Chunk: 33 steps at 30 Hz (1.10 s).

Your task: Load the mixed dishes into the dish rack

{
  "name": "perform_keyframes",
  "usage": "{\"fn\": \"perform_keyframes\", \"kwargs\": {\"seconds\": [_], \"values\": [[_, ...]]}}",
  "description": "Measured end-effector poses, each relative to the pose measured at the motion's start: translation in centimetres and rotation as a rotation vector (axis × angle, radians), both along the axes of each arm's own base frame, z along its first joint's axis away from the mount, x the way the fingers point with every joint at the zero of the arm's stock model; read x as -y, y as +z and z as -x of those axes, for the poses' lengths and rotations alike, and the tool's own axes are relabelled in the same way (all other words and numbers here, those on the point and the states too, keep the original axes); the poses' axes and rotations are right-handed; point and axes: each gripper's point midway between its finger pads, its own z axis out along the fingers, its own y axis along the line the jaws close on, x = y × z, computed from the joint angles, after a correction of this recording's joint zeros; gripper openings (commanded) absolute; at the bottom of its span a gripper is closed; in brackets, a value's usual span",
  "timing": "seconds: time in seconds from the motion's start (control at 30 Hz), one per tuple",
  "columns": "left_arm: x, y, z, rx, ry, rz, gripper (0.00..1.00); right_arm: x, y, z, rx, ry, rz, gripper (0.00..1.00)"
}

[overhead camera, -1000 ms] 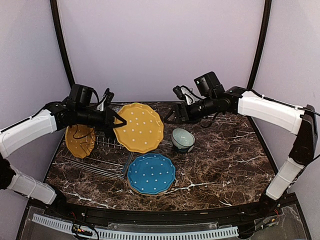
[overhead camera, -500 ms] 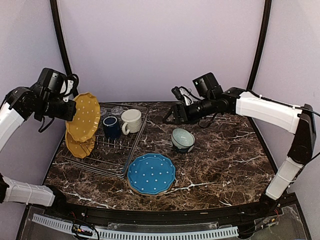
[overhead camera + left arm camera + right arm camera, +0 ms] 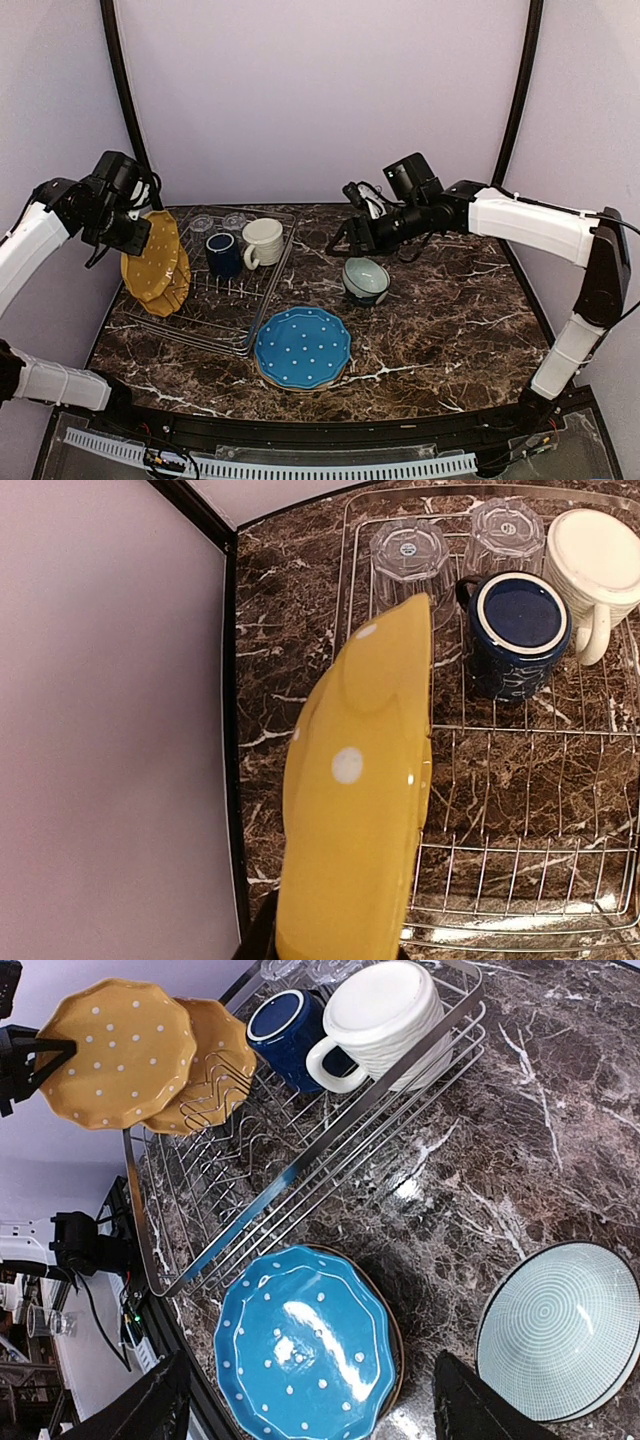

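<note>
Now the left claw (image 3: 135, 234), clamped on the yellow dotted plate (image 3: 152, 252), holds it on edge over the dish rack's (image 3: 190, 335) left end. Lowering it straight down, just beside the racked yellow plate (image 3: 168, 292), looks wisest. The right claw (image 3: 342, 237) hangs apart, right of the rack.

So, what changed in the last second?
The left gripper carried the yellow dotted plate from above the right edge of the rack to its left end, turning it on edge beside the other yellow plate, still gripped. The right gripper barely moved; blue plate, bowl and mugs stayed put.
</note>
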Motion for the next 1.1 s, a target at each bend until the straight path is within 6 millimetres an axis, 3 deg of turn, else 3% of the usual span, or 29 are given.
{"fn": "perform_keyframes", "kwargs": {"seconds": [0.33, 0.73, 0.9, 1.1], "values": [[0.5, -2.4, -0.9, -0.034, -0.015, 0.02, 0.01, 0.1, -0.5, 0.1, -0.007, 0.0, 0.007, 0.8], [1.2, -7.4, -1.3, -0.138, -0.006, 0.048, 0.01, 0.6, -1.9, -0.3, -0.005, -0.026, 0.059, 0.79], [1.4, -8.0, -2.2, -0.116, 0.002, 0.059, 0.07, 0.6, -5.6, 0.6, -0.013, -0.021, 0.196, 0.75], [1.6, -8.7, -2.9, -0.115, 0.008, 0.064, 0.26, 0.1, -10.9, 3.9, -0.043, 0.049, 0.388, 0.71]]}}
